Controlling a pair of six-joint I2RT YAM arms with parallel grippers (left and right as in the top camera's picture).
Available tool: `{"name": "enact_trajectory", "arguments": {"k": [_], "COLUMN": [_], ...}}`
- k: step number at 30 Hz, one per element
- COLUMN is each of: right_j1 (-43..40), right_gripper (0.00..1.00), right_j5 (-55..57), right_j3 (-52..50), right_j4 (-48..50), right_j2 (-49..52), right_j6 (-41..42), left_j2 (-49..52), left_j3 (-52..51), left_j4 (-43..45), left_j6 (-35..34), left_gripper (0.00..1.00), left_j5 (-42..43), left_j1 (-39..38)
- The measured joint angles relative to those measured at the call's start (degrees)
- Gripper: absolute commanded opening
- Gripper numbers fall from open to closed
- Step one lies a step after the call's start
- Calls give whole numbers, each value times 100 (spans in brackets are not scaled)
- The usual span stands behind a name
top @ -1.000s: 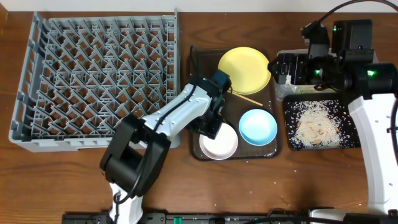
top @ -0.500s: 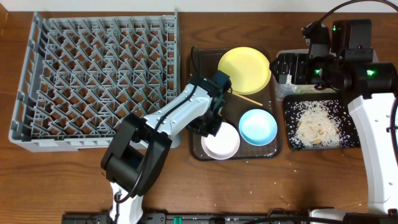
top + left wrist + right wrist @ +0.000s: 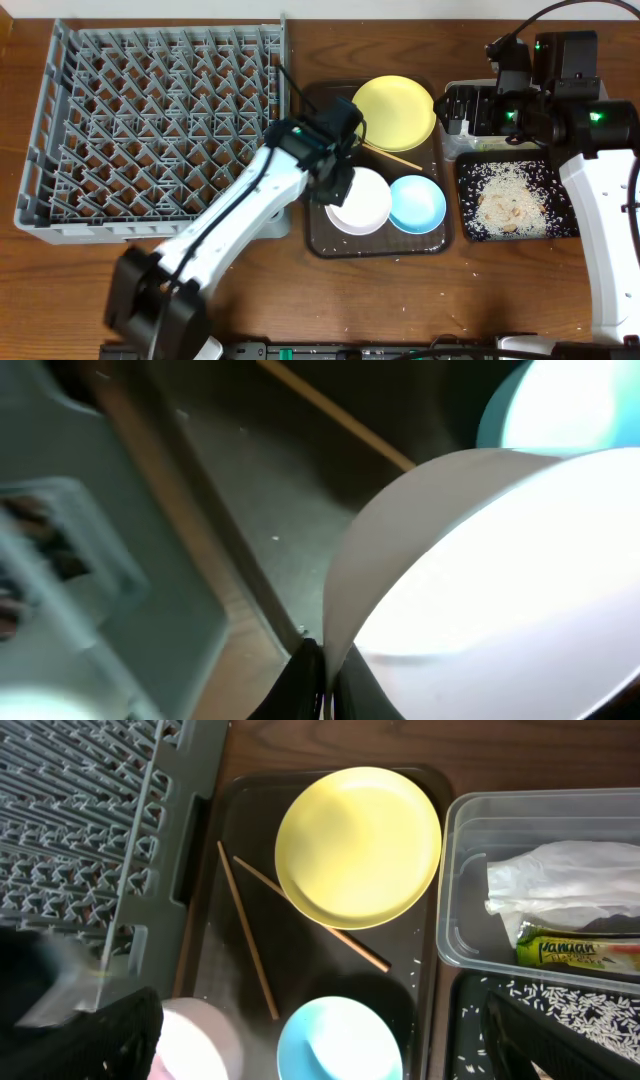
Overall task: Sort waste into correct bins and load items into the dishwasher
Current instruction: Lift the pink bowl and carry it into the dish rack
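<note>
My left gripper (image 3: pixel 334 186) is shut on the rim of the white bowl (image 3: pixel 362 200) and holds it over the brown tray (image 3: pixel 318 240), next to the light-blue bowl (image 3: pixel 416 203). In the left wrist view the fingertips (image 3: pixel 318 672) pinch the bowl's rim (image 3: pixel 480 590). The yellow plate (image 3: pixel 392 110) and the chopsticks (image 3: pixel 248 932) lie on that tray. The dish rack (image 3: pixel 150 130) stands at the left. My right gripper (image 3: pixel 320 1065) is open and empty, above the clear tub (image 3: pixel 470 890), which holds the paper wrapper (image 3: pixel 560 880). The black tray (image 3: pixel 515 200) holds rice. No white cup is in view.
The brown tray sits between the rack and the two bins. Loose grains lie on the table near the front edge (image 3: pixel 400 262). The right arm (image 3: pixel 600 200) stands along the table's right side.
My left gripper has lifted the white bowl and carried it back and a little right, close to the light-blue bowl. The left arm has swung out. The right arm has not moved.
</note>
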Motion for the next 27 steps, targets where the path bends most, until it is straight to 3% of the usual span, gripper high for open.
{"name": "enact_trajectory", "arguments": {"k": [6, 9, 19, 27], "right_j1": [0, 0, 0, 0], "right_gripper": [99, 99, 99, 99], "right_j5": [0, 2, 2, 2], "right_j3": [0, 0, -9, -11], "right_j4": [0, 0, -2, -2], "right_j2": [0, 0, 0, 0], "right_j6": [0, 0, 2, 0], "left_j2": [-286, -289, -289, 37], "left_j3": [0, 0, 2, 2], "left_j4": [120, 402, 2422, 3644], "left_j6": [-232, -417, -673, -310], "left_gripper": [7, 8, 7, 7], "left_j5": [-973, -1996, -5359, -6631], "left_j1": [0, 4, 413, 1047]}}
